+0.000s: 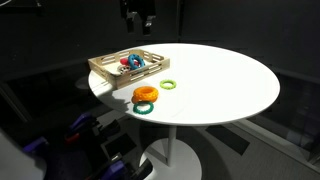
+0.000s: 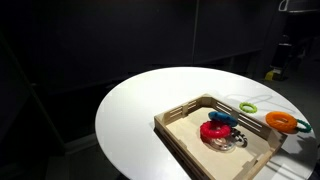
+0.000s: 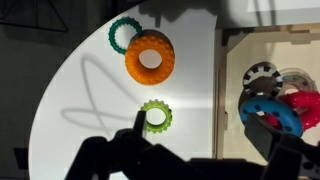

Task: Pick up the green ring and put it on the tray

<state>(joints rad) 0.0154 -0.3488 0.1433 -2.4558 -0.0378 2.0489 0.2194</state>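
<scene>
The green ring (image 3: 155, 116) is small, pale yellow-green and toothed. It lies flat on the white table, near the tray and the other loose rings, and shows in both exterior views (image 1: 167, 85) (image 2: 247, 106). The light-wood tray (image 1: 103, 68) (image 2: 178, 135) (image 3: 225, 80) holds a blue ring (image 3: 268, 112), a red ring (image 3: 303, 104) and a pale ring (image 3: 262, 76). My gripper (image 3: 210, 142) is open and empty, high above the table (image 1: 138, 20). In the wrist view its left finger lies just beside the green ring and its right finger lies over the tray.
A thick orange ring (image 3: 150, 58) (image 1: 145, 95) and a dark green ring (image 3: 124, 35) (image 1: 145, 107) lie on the table near its edge, beyond the green ring. The round white table (image 1: 230, 85) stands on a pedestal in dark surroundings.
</scene>
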